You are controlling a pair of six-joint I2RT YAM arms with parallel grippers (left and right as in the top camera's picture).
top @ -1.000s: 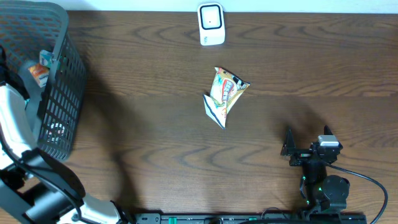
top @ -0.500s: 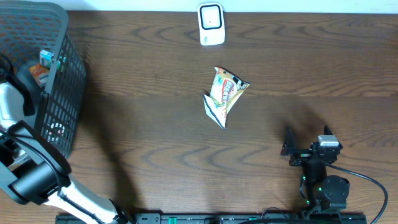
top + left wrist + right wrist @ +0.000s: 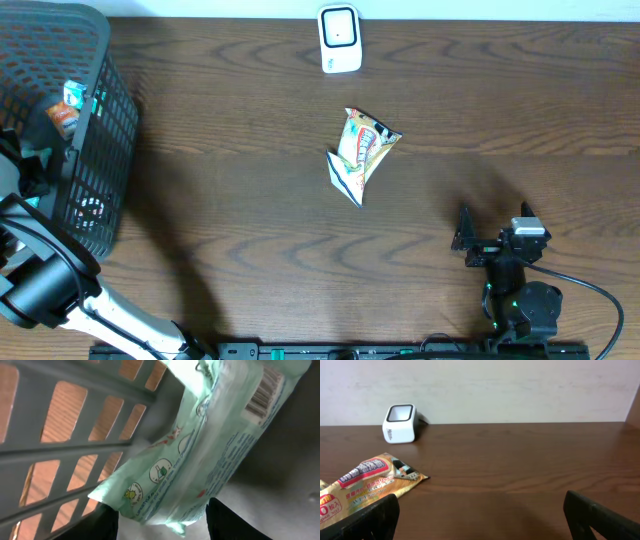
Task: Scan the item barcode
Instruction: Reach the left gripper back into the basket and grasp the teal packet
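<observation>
The left end effector (image 3: pixel 162 512) straddles an edge of the green packet (image 3: pixel 200 455); whether it grips, I cannot tell. So shallow a pinch may slip, or catch the basket (image 3: pixel 75 450) wall alongside.

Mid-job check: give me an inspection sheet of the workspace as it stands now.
Surface: dark wood table.
Job's things: white scanner at the far edge; green pack, barcode showing, inside the black basket; snack packet mid-table.
Clutter: orange-labelled item in the basket.
Grippers: left gripper straddles the green pack, grip unclear; right gripper open, empty.
Cables: black cable looping at the table's near right corner.
Surroundings: pale wall behind the table.
</observation>
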